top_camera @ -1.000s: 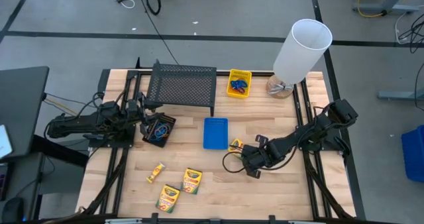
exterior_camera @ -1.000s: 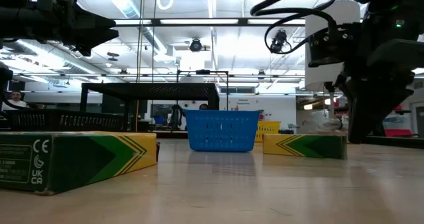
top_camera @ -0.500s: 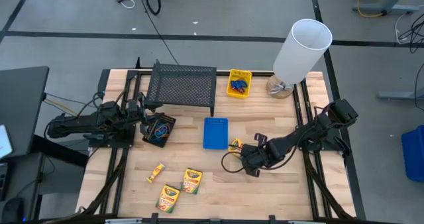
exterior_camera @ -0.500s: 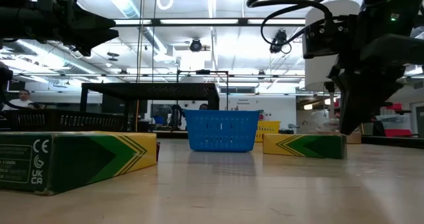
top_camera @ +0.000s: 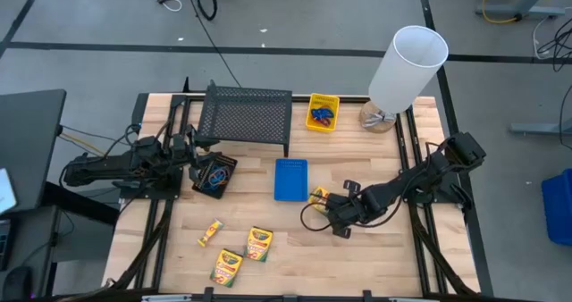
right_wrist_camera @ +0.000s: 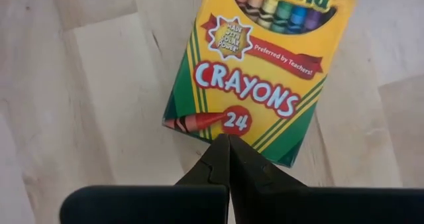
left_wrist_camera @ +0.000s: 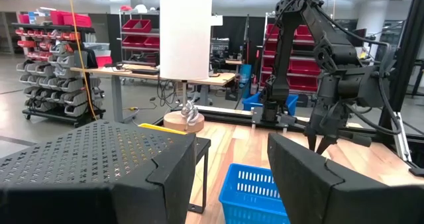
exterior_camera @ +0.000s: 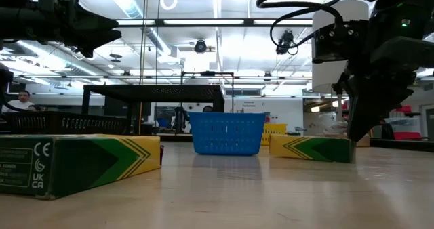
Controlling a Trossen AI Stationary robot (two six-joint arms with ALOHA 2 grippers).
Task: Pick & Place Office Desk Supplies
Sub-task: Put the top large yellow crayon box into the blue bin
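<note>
A yellow-and-green crayon box [right_wrist_camera: 255, 71] lies flat on the table just right of the blue bin [top_camera: 290, 179]. My right gripper [right_wrist_camera: 228, 144] is shut and points steeply down, its tips at the box's near short edge. In the low view it [exterior_camera: 352, 135] stands over the right end of that box [exterior_camera: 312, 149]. My left gripper [left_wrist_camera: 232, 168] waits open and level at the table's left, beside a black bin [top_camera: 214, 175] of coloured loops. Two more crayon boxes [top_camera: 259, 244] and a small yellow packet lie near the front. A yellow bin [top_camera: 323, 112] holds blue loops. My right gripper comes from above with its shut tips over the crayon box's short edge [right_wrist_camera: 232, 128], near the "24" mark. The fingers themselves hide the spot, so I cannot tell whether they touch the box. The box lies flat on the table.
A black wire-mesh rack [top_camera: 244, 116] stands at the back left, and a tall white cylinder [top_camera: 407, 70] on a round base at the back right. Bare wood lies in front of my right gripper. A crayon box [exterior_camera: 74, 162] fills the low view's near left.
</note>
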